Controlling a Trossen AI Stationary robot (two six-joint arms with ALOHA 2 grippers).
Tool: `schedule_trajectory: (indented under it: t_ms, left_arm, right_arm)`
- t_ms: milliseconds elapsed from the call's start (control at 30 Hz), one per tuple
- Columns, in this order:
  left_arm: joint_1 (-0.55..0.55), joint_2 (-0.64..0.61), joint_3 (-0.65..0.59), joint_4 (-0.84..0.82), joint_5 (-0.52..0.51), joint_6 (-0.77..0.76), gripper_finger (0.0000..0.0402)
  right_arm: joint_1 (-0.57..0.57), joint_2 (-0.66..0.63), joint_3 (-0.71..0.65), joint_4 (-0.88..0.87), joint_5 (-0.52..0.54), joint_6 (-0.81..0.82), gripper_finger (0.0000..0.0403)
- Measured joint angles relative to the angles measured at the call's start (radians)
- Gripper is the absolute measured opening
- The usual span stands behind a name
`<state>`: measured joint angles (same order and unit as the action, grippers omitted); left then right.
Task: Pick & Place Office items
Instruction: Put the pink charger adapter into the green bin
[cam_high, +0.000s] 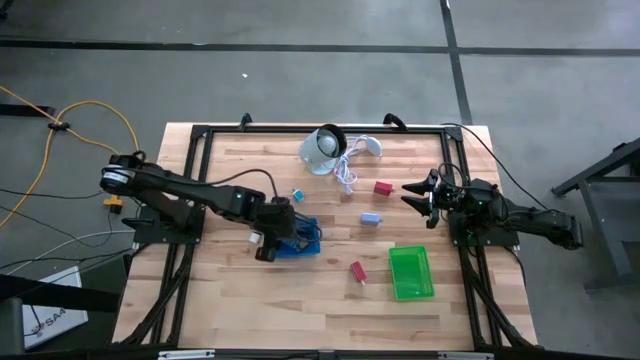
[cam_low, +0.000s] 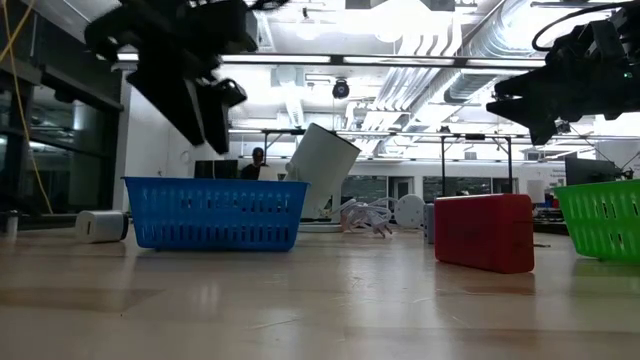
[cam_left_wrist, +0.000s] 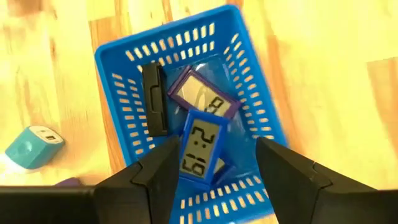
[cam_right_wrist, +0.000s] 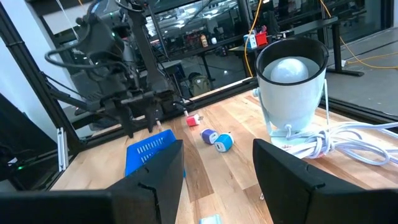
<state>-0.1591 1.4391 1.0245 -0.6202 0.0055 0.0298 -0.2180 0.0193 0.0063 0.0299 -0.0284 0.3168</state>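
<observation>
The left hand (cam_high: 266, 243) hangs over the blue basket (cam_high: 303, 240) near the middle of the bench (cam_high: 230, 300), its 2 fingers (cam_left_wrist: 155, 174) spread with nothing between them. In the left wrist view the basket holds at least 4 office items: a black rectangle (cam_left_wrist: 153, 99) against one wall, a purple-framed display piece (cam_left_wrist: 202, 94) beside it, a blue-framed display piece (cam_left_wrist: 202, 149) lying partly over the purple one, and another display piece partly under the blue-framed one. A teal block (cam_left_wrist: 32, 146) lies on the bench just outside the basket.

The right hand (cam_high: 418, 192) waits above the bench's right edge, fingers spread and empty. Between the arms lie a red block (cam_high: 382, 187), a pale blue block (cam_high: 371, 217) and another red piece (cam_high: 357, 270) beside the green basket (cam_high: 411, 272). The white round device (cam_high: 322, 148) with its cable (cam_high: 346, 176) sits at the far edge.
</observation>
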Motion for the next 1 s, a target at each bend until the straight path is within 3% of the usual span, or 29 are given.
schedule_trajectory:
  t_ms: [433, 633, 1000]
  left_arm:
    - [-0.048, -0.147, 0.0, -0.089, -0.083, -0.034, 0.0203]
    - [-0.05, -0.181, -0.006, -0.161, -0.096, -0.148, 0.0203]
    - [-0.08, -0.206, -0.007, -0.283, -0.216, -0.32, 0.0203]
  right_arm:
    - [0.0, 0.0, 0.0, 0.0, 0.0, 0.0, 0.0179]
    - [0.0, 0.0, 0.0, 0.0, 0.0, 0.0, 0.0179]
    - [0.0, 0.0, 0.0, 0.0, 0.0, 0.0, 0.0179]
